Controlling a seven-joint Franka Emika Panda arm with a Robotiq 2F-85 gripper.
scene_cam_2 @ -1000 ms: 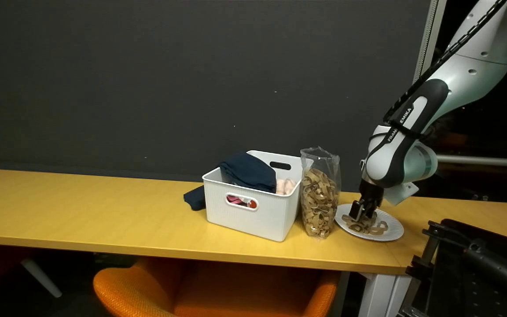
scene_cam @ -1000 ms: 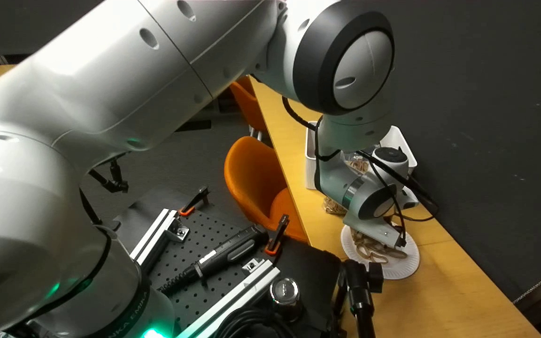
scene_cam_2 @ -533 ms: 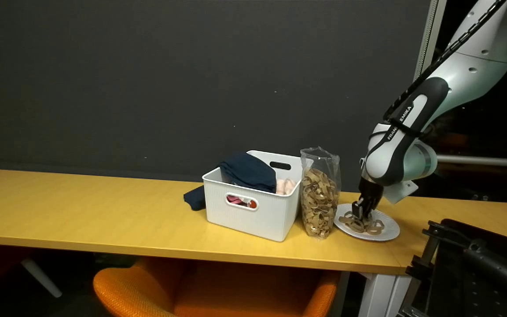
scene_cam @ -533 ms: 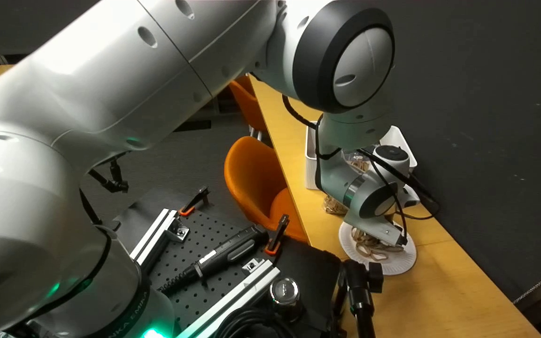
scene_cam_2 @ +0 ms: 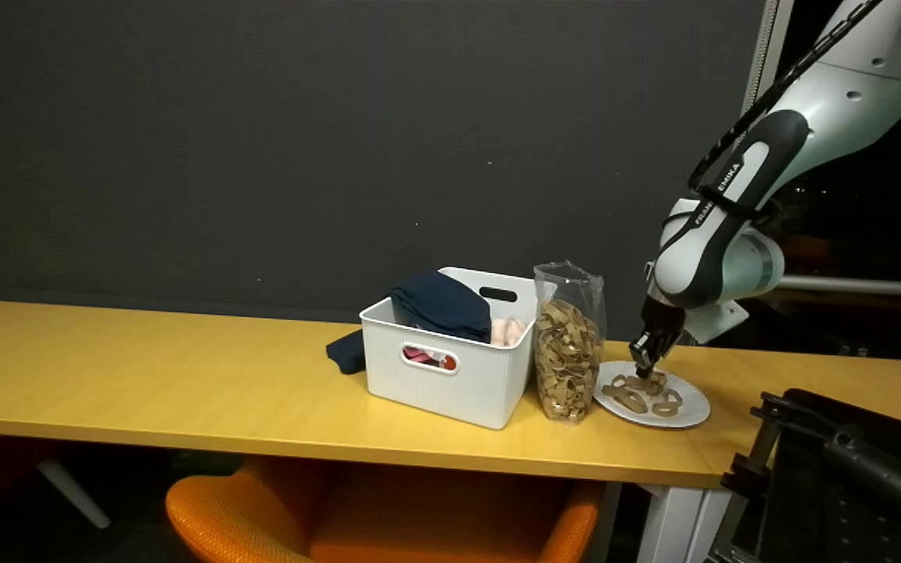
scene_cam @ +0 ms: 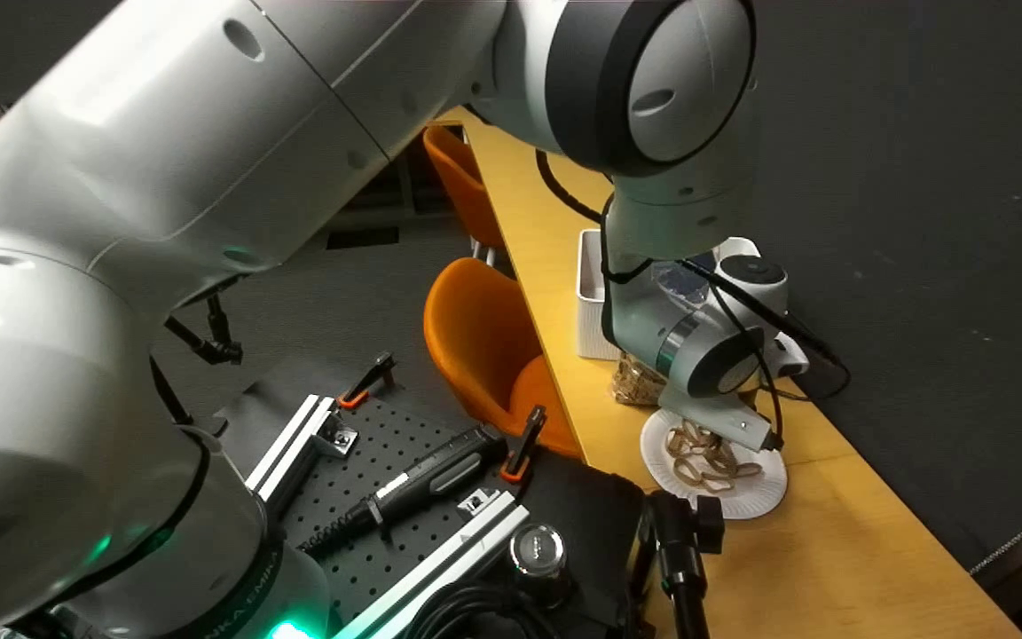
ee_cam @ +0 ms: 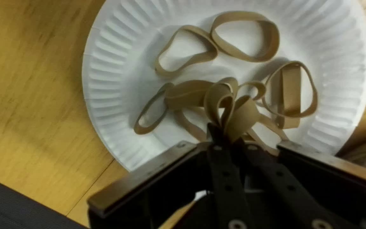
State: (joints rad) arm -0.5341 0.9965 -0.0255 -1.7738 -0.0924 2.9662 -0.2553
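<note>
In the wrist view my gripper [ee_cam: 226, 138] is shut on a small bunch of tan rubber bands [ee_cam: 243, 119], whose loops bulge up beyond the fingertips. Below them lies a white paper plate [ee_cam: 105, 82] with more bands spread over it, among them a wide loop [ee_cam: 275, 41] and a narrow loop [ee_cam: 143, 128] at the left. An exterior view has the gripper [scene_cam_2: 643, 367] just above the plate [scene_cam_2: 693, 410], a short piece of band hanging beneath its tips. The wrist hides the fingers in an exterior view, where the plate [scene_cam: 764, 497] shows partly. Exactly how many bands are pinched is unclear.
A clear bag of rubber bands [scene_cam_2: 568, 360] stands beside the plate. Next to it is a white basket [scene_cam_2: 435, 391] with dark blue cloth [scene_cam_2: 443, 305] in it. An orange chair [scene_cam: 475, 328] and a black stand [scene_cam: 681, 568] are near the table's edge.
The gripper has closed on some bands and risen off the pile with them. The bands left on the plate lie more spread out. The plate has slid slightly.
</note>
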